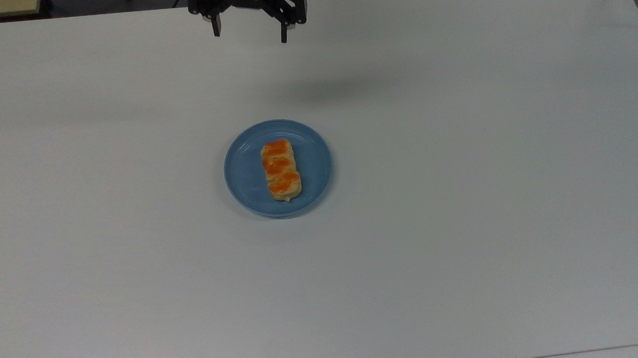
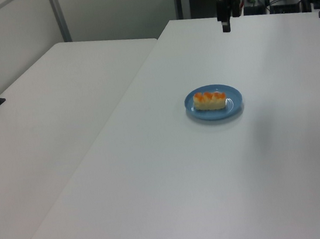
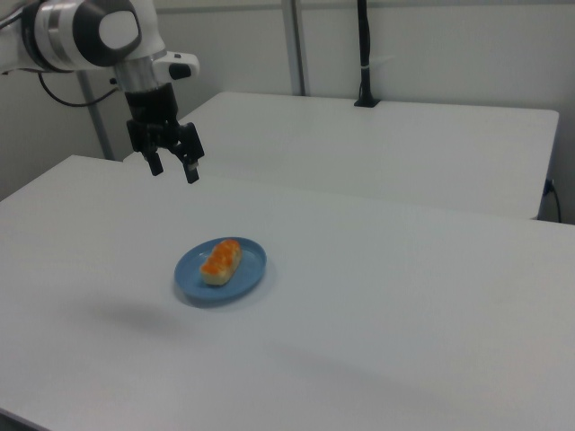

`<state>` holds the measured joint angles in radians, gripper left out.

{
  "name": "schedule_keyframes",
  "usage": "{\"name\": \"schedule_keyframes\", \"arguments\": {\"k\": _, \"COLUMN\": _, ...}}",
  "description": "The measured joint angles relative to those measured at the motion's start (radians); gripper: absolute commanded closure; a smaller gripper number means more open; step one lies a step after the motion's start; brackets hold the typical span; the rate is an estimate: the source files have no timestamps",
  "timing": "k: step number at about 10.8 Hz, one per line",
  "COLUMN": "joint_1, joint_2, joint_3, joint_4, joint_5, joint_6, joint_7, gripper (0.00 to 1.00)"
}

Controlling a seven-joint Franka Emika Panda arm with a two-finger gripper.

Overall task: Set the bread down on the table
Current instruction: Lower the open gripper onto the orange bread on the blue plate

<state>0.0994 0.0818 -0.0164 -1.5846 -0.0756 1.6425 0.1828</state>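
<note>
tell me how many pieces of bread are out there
1. The bread lies lengthwise in the middle of the blue plate, which sits near the center of the table. Nothing on the table could hide another.
</note>
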Motion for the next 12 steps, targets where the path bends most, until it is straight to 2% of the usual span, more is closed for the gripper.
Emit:
{"name": "schedule_keyframes", "arguments": {"k": 2, "joint_1": 0.000, "joint_2": 0.047, "joint_3": 0.000, "joint_4": -0.004, "joint_5": 0.000, "joint_6": 0.060, "joint_7": 0.000, "gripper": 0.00}}
{"name": "schedule_keyframes", "arguments": {"k": 7, "joint_1": 0.000, "joint_2": 0.240, "joint_3": 0.000, "joint_4": -0.014, "joint_5": -0.003, "joint_6": 0.215, "joint_7": -0.025, "gripper": 0.00}}
{"name": "schedule_keyframes", "arguments": {"k": 12, "joint_1": 0.004, "joint_2": 0.363, "joint_3": 0.005, "joint_4": -0.020, "joint_5": -0.029, "joint_6": 0.307, "joint_7": -0.037, "gripper": 0.00}}
